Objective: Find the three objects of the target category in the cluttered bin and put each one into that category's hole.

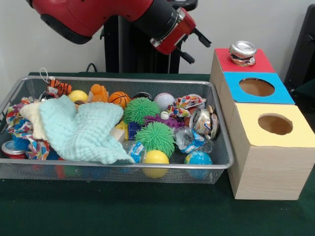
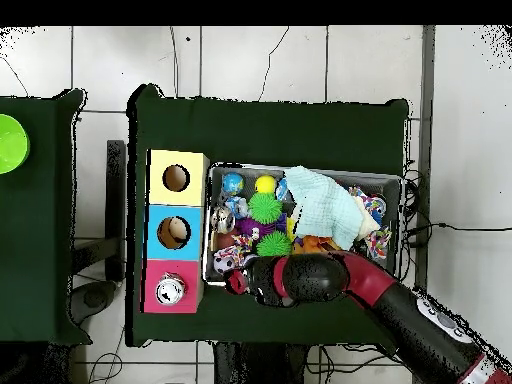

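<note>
Green table, mesh bin [image 1: 222,162], can [image 1: 242,53] on red box, hand wide open, touching nothing visible.

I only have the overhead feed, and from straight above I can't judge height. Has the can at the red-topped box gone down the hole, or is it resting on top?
Observer: It's resting on top. In the front view the can stands proud of the red-topped box, its body above the surface.
Operator: Are any other cans showing in the bin?
Observer: Yes. A crushed can lies tilted at the end of the bin nearest the boxes, its silver end towards the front camera.
Operator: And a third?
Observer: What looks like a red-sided can sits in the corner at the opposite end, on the side away from the robot, partly under a patterned cloth.
</note>
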You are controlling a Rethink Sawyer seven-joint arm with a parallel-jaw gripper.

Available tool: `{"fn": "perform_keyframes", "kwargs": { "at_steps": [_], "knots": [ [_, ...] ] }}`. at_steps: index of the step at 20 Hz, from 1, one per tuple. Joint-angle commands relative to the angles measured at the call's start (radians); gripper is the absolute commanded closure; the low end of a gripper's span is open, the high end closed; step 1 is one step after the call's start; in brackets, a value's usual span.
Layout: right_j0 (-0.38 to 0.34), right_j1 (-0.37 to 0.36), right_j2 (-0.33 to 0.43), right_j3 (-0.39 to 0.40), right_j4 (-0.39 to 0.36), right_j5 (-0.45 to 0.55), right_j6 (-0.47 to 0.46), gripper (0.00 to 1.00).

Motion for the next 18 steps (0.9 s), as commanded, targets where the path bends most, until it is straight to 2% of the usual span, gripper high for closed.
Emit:
{"fn": "perform_keyframes", "kwargs": {
  "at_steps": [1, 6, 10, 18],
  "knots": [
    [0.035, -0.002, 0.074, -0.105, -0.039, 0.001, -0.159, 0.00],
    [0.107, -0.085, 0.081, -0.065, -0.055, -0.067, -0.040, 0.00],
    [0.150, -0.129, 0.093, -0.053, -0.024, -0.061, 0.002, 0.00],
    [0.201, -0.116, 0.050, -0.085, -0.031, -0.095, 0.000, 0.00]
  ]
}}
